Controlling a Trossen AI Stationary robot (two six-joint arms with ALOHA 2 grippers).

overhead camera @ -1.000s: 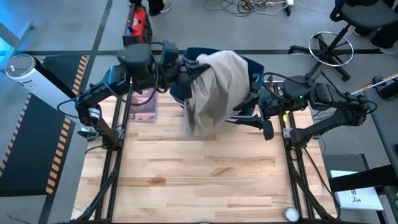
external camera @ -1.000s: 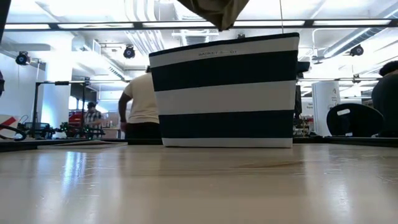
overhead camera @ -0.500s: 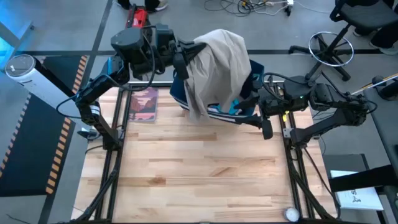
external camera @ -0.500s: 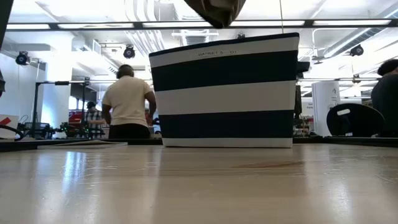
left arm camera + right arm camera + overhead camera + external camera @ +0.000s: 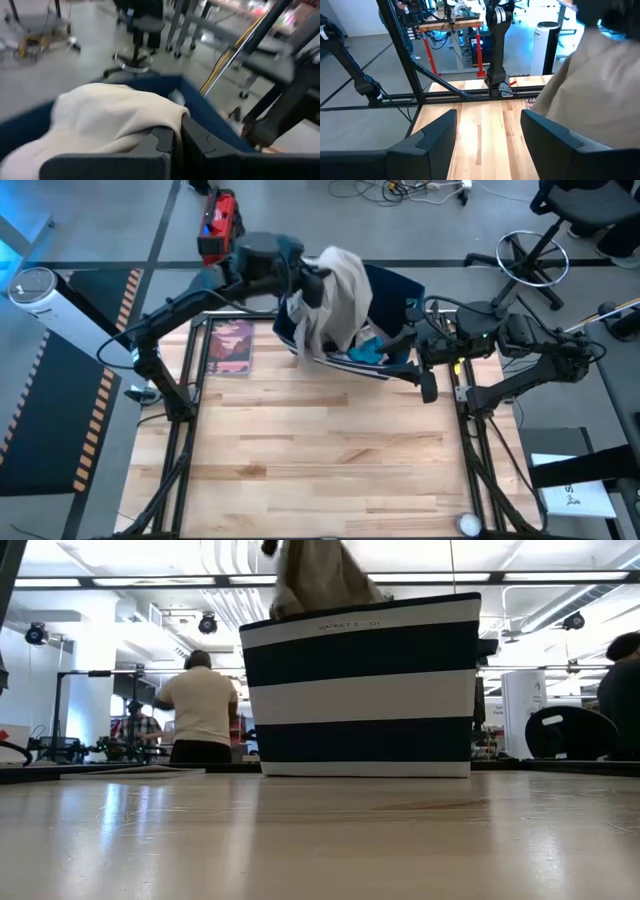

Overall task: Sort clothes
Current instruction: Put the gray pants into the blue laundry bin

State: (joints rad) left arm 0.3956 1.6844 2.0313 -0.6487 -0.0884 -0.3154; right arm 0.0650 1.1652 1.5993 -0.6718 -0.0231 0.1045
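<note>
A grey-beige garment [image 5: 338,292] hangs from my left gripper [image 5: 308,284] over the navy bin with white stripes [image 5: 365,685] at the table's far edge. The garment's lower part drops behind the bin's rim in the low view [image 5: 315,575]. A teal garment [image 5: 366,350] lies inside the bin. My left gripper [image 5: 177,137] is shut on the beige cloth. My right gripper [image 5: 487,145] is open and empty, held level beside the bin's right side [image 5: 412,370], with the beige garment [image 5: 600,90] in front of it. My left gripper pinches a bunched fold of the grey-beige garment [image 5: 172,122] between its two fingers, near the garment's top. The cloth drapes slack away from the fingers, above the bin's navy wall [image 5: 210,115], and its lower end hangs down inside the bin.
A flat pink-covered book [image 5: 232,347] lies on the table left of the bin. The wooden table [image 5: 320,460] stretches bare toward its near edge. People stand in the room behind the table [image 5: 200,705].
My left gripper has carried the grey-beige garment from over the table, at the bin's near left side, toward the far edge and over the bin, then down. The garment's lower end, which hung above the rim, now sits inside the bin.
</note>
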